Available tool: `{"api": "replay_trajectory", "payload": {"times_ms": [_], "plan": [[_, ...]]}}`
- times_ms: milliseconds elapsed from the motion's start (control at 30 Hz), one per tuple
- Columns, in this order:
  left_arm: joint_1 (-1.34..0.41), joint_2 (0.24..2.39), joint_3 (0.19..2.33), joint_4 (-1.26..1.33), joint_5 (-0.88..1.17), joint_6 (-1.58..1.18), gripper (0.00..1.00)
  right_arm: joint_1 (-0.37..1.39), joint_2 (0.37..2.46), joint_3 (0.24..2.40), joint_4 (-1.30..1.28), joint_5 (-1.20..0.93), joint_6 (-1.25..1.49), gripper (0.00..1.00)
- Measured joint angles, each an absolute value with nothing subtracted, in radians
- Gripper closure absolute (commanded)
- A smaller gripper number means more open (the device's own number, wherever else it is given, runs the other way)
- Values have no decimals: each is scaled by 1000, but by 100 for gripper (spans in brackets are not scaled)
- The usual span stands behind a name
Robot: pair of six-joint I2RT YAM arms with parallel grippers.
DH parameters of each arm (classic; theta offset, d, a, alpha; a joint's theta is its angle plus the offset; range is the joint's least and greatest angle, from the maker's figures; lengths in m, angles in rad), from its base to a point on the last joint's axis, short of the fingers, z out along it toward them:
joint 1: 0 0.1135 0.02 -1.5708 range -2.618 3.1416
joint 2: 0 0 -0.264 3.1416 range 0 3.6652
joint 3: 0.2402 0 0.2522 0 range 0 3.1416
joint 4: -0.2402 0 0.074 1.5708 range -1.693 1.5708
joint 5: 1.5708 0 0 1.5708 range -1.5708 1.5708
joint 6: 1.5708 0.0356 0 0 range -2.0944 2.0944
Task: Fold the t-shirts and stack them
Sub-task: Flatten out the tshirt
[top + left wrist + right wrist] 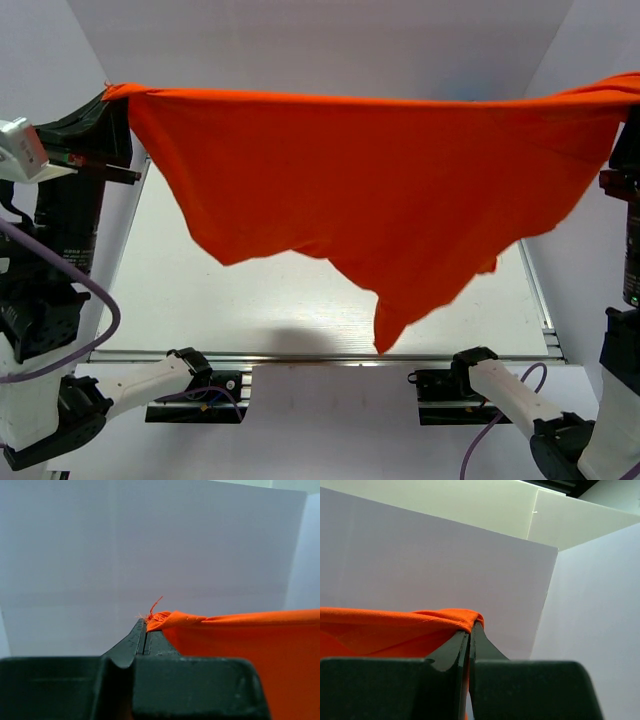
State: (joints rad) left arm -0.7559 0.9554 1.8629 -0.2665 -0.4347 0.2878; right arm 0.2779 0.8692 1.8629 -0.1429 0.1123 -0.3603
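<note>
Left gripper is clamped tight on one corner of the orange-red t-shirt, hung taut well above the table; right gripper is pinched onto the other. Tension's best kept even while it's lowered flat.

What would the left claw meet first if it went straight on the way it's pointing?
Beyond the orange-red t-shirt corner pinched in the left claw, probably the white wall panel; its distance is unclear.
</note>
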Motion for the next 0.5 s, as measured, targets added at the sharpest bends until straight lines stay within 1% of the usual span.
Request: {"api": "replay_trajectory", "payload": {"times_ms": [167, 267, 400, 500], "plan": [[-756, 934, 1875, -332, -360, 259, 100, 277, 828, 1860, -157, 89, -356, 100], [-756, 928, 1876, -352, -352, 249, 100, 277, 805, 1840, -151, 69, -350, 100], [-756, 942, 1859, -338, -407, 241, 100, 277, 791, 1746, -93, 62, -339, 100], [-755, 953, 1746, -273, -487, 237, 100, 276, 800, 1607, -23, 86, -319, 100]]}}
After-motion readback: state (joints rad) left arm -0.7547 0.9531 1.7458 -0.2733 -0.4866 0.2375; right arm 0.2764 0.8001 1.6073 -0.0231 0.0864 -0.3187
